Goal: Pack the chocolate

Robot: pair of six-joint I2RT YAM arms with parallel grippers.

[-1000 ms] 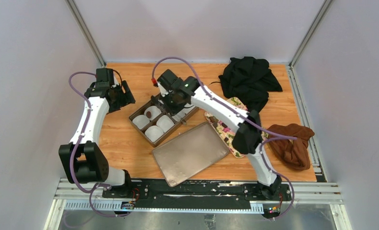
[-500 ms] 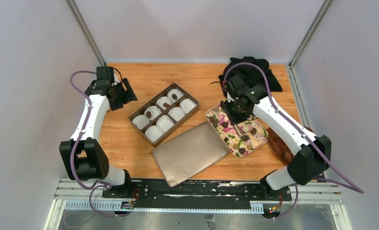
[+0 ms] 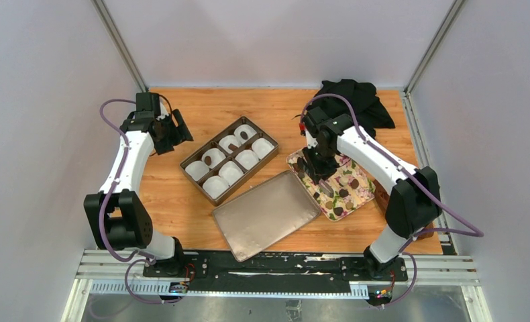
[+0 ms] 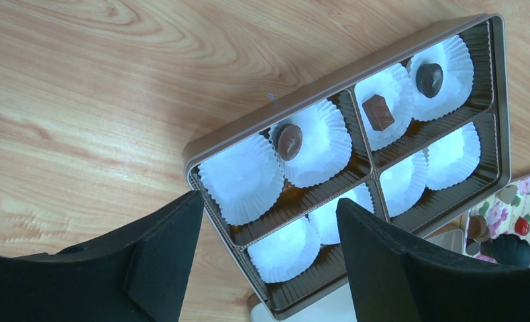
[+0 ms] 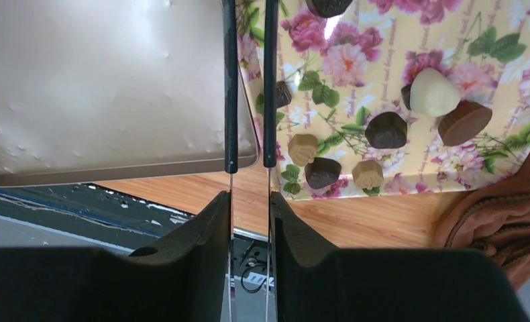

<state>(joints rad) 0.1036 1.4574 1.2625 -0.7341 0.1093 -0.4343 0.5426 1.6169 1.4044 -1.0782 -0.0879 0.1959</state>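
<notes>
Your right gripper [image 5: 249, 198] pinches narrow on what look like thin black tweezers [image 5: 230, 80], over the flower-printed tray [image 5: 450, 40] where the small dark brown chocolates [image 5: 386, 129] lie. Straddle one isolated piece, then squeeze gently. Left gripper [image 4: 269, 201] gapes wide near the brown compartmented box [image 4: 482, 74].

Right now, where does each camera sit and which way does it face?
Top external: above and behind the arms, looking down on the wooden table; both arms, left gripper and right gripper show.
Left wrist: on the left arm, looking down at the chocolate box; its open black fingers frame the bottom.
Right wrist: on the right arm, looking down at the floral tray and metal lid; its fingers grip tweezers.
Shared: top and right wrist both show the floral tray.
</notes>
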